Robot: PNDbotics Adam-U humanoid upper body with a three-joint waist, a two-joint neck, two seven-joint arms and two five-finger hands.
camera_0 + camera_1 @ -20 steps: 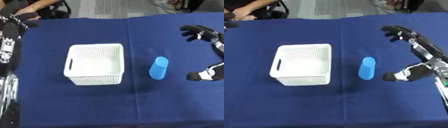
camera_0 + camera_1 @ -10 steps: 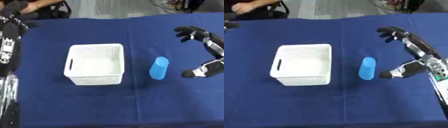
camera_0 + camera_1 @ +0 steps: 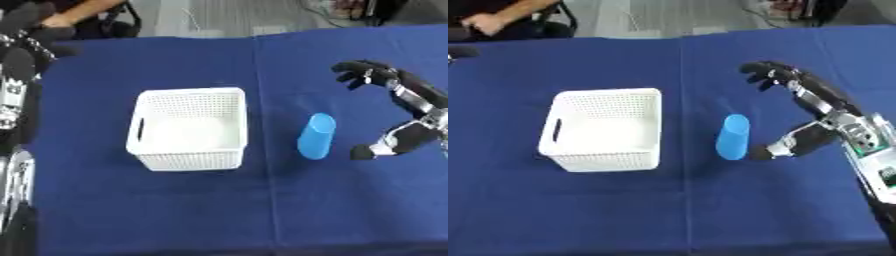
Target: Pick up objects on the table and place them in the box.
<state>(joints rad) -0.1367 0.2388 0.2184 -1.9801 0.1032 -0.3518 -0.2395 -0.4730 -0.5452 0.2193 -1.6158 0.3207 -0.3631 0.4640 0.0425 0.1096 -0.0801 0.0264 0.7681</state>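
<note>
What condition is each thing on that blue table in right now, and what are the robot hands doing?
White basket: upright, open on top, nothing inside.
Blue cup: standing on the cloth right of the basket, not held.
Right robot hand: open, fingers spread, thumb close to the cup, apart from it.
Left robot hand: at the left edge, away from the basket; fingers unclear.
Blue tablecloth: lying flat.

lab or test room; blue-clothed table [image 3: 175, 210]; cables on grey floor [image 3: 219, 20]
</note>
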